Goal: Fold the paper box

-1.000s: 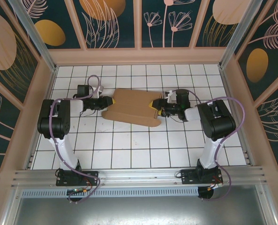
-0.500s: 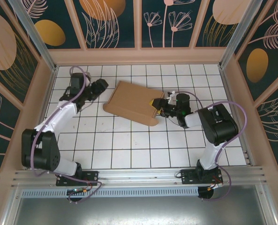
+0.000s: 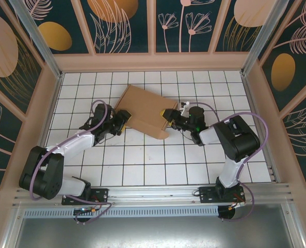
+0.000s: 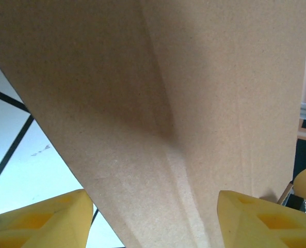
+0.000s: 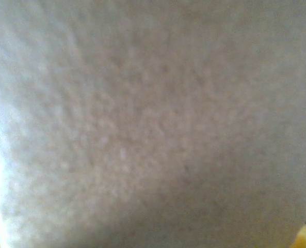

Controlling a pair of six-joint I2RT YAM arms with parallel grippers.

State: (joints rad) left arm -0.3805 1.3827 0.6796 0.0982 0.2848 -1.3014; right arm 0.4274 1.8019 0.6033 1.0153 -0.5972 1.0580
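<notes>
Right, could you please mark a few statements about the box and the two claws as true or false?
1. The paper box lies on the tiled table between the left claw and the right claw. True.
2. The box is white plastic. False: it is plain brown cardboard.
3. The left claw's yellow fingers stand apart with cardboard between them. True.
4. The right claw is well clear of the box. False: it is at the box's right edge.
</notes>
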